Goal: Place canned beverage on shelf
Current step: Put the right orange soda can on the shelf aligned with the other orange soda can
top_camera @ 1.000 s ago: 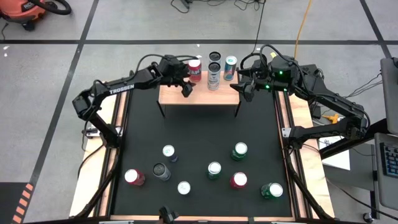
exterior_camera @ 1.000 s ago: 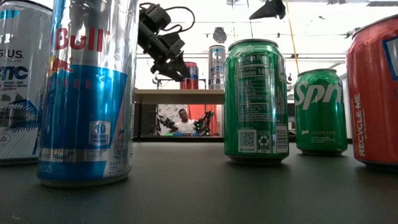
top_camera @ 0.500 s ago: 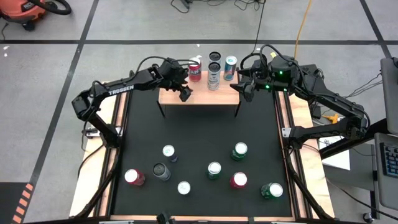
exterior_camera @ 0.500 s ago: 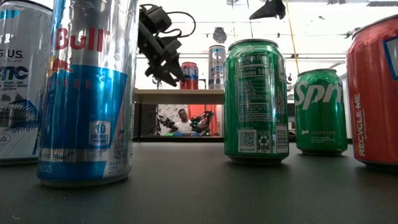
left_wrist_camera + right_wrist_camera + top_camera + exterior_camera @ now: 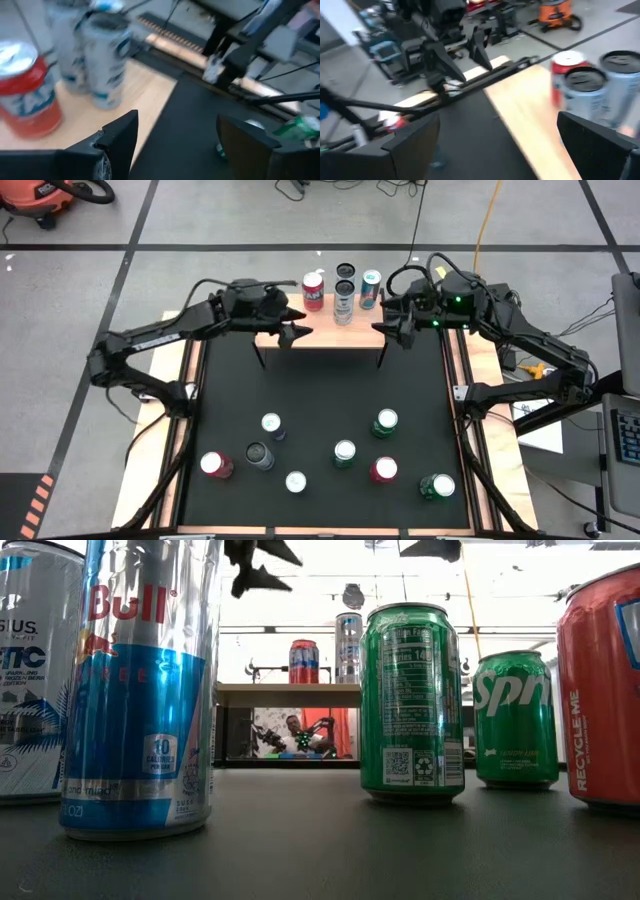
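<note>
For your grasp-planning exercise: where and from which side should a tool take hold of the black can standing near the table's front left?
Grip the black can around the upper part of its round side wall, coming straight down from above. It stands upright, so opposite sides are open to the fingers. The red can stands close on one side; set the jaws across the other axis. The left tool is probably nearest.

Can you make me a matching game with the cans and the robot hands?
Things:
1. red can
2. left hand
3. green Sprite can
4. right hand

Places or states:
A. standing on the black table
B. open, empty, at the shelf's right end
C. standing on the shelf
D. open, empty, over the shelf's left part

Pairs: 1-C, 2-D, 3-A, 4-B
</note>
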Available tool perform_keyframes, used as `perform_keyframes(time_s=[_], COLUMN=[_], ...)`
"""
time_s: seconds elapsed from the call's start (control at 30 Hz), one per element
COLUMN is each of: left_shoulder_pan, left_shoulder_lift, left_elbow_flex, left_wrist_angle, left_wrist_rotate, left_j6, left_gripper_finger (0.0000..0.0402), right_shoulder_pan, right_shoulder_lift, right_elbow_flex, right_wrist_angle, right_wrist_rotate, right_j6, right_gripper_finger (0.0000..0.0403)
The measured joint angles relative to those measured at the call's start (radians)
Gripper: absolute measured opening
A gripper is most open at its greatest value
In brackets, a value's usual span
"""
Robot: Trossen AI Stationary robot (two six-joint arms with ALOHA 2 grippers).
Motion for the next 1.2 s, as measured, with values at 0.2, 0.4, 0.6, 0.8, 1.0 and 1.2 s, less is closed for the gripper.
perform_keyframes(time_s=[0.2, 0.4, 0.6, 0.8, 1.0, 1.2], left_shoulder_pan=[-0.129, -0.256, -0.353, -0.42, -0.453, -0.453], left_shoulder_lift=[-0.055, -0.057, -0.05, -0.05, -0.05, -0.05], left_elbow_flex=[0.001, 0.001, 0.0, 0.0, 0.0, 0.0], left_wrist_angle=[0.002, 0.002, -0.001, -0.003, -0.002, -0.036], left_wrist_rotate=[-0.106, -0.209, -0.296, -0.392, -0.466, -0.476], left_j6=[-0.001, -0.002, -0.062, -0.131, -0.131, -0.14], left_gripper_finger=[0.0264, 0.0264, 0.0264, 0.0264, 0.0264, 0.0264], right_shoulder_pan=[0.079, 0.198, 0.312, 0.385, 0.457, 0.533], right_shoulder_lift=[-0.046, -0.082, -0.088, -0.089, -0.089, -0.089], right_elbow_flex=[0.0, 0.0, 0.0, 0.0, 0.0, 0.0], right_wrist_angle=[-0.104, -0.201, -0.32, -0.396, -0.498, -0.596], right_wrist_rotate=[-0.041, -0.041, -0.041, -0.039, -0.038, -0.008], right_j6=[0.06, 0.103, 0.12, 0.116, 0.119, 0.074], right_gripper_finger=[0.0381, 0.0377, 0.0355, 0.0346, 0.0345, 0.0345])
